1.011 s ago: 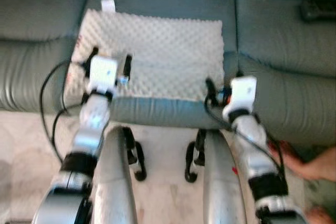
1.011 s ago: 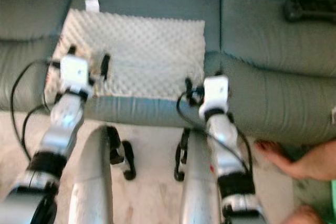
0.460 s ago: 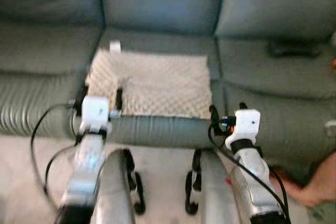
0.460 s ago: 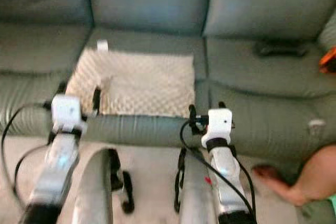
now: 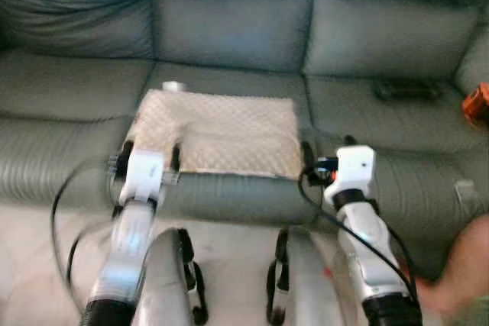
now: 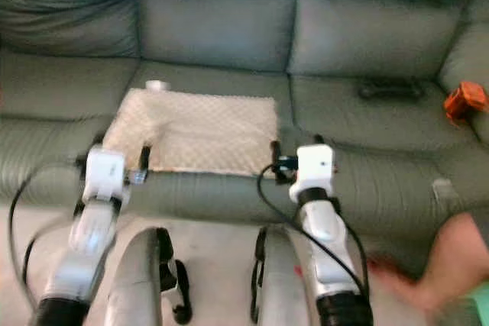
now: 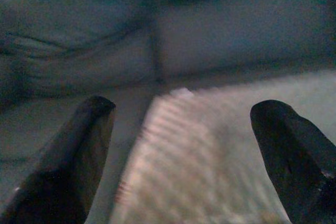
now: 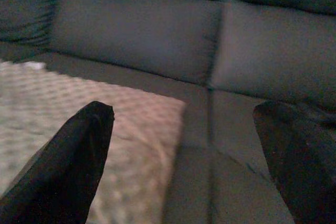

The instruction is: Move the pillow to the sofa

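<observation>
Item one, the pillow: cream, dimpled, lying flat on the middle seat of the grey-green sofa, a small white tag at its 11 o'clock corner.

Item two, your left tool: fingers spread wide, empty, at the pillow's 7 o'clock corner, over the seat's front edge.

Item three, your right tool: fingers likewise spread, empty, at the pillow's 4 o'clock corner, just beside its edge.

Item four, a dark remote on the seat at 2 o'clock from the pillow, well apart. An orange object lies further toward 3 o'clock.

Item five, a person's limb at your 4 o'clock, blurred.
</observation>
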